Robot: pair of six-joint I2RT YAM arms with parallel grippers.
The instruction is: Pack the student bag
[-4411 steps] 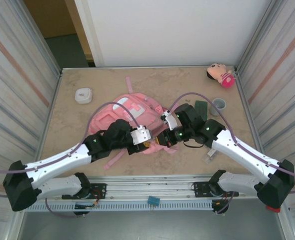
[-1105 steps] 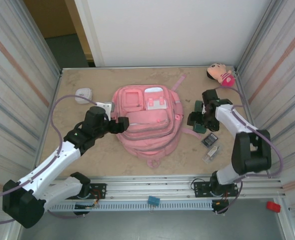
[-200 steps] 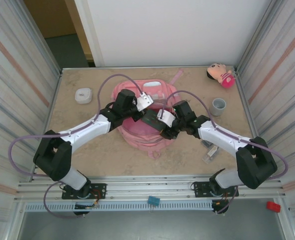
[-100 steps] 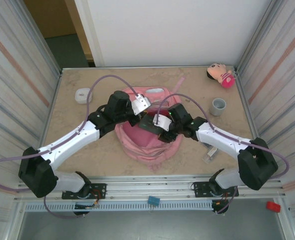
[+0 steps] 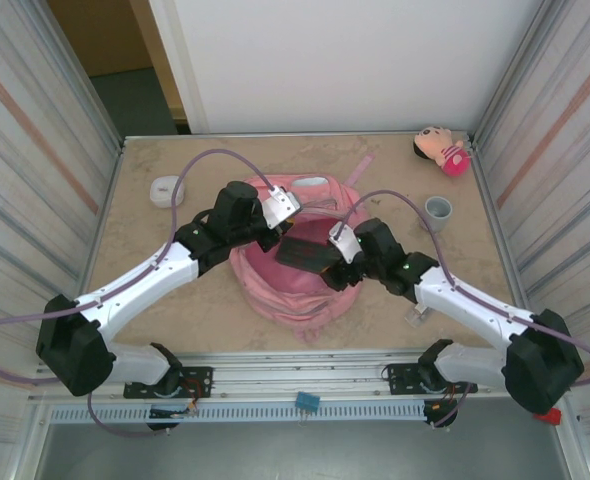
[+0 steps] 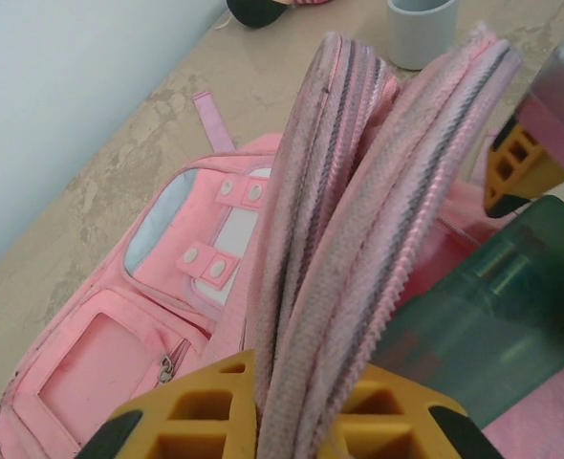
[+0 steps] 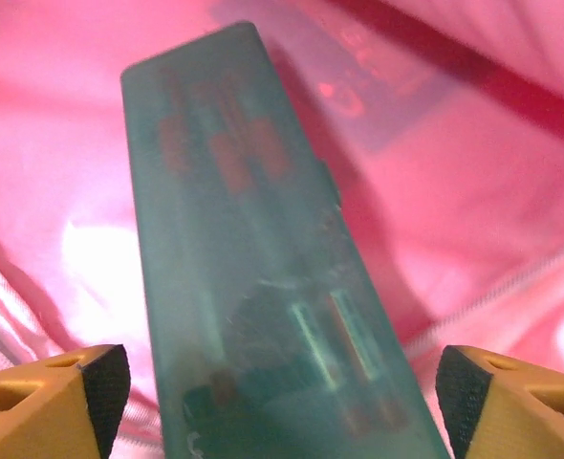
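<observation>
On the table, your left pincer grips the bag's rim; at 3 o'clock your right pincer sits loose around a green case.

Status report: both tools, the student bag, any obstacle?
Left tool shut on student bag rim. Right tool open, green case between jaws, inside bag. No obstacle seen.

Both arms reach inward, the left gripper clamped tight, the right gripper with fingers spread wide.

The student bag is pink with pale patches, the translucent case dark green, the cup grey, the table marbled beige.
</observation>
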